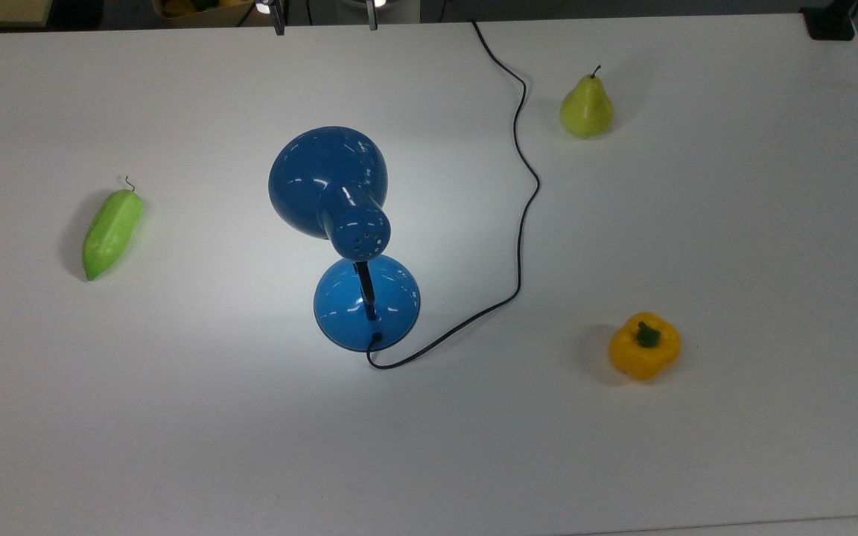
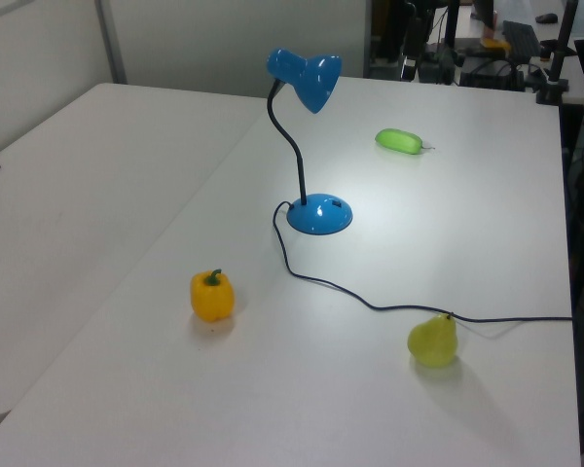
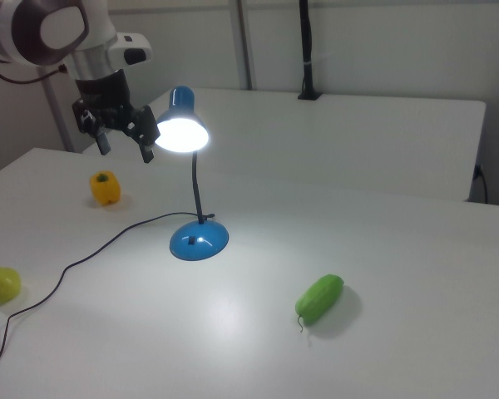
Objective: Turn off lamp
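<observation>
While one green cucumber (image 1: 112,232) lies at nine o'clock in the top view, one lit lamp (image 1: 345,231) stands mid-table (image 1: 429,447), one pear (image 1: 586,109) at one o'clock, one yellow pepper (image 1: 644,346) at four; gripper (image 3: 125,143) aloft, jaws apart.

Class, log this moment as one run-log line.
lamp: lit, upright | tool: open, raised beside the shade on the right view's left, holding nothing | switch: not pressed | pear, yellow pepper: untouched

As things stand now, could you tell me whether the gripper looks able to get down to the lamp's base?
Probably yes. The gripper hangs open in the air beside the lit shade, and the table around the lamp's base is bare apart from its cord.
</observation>
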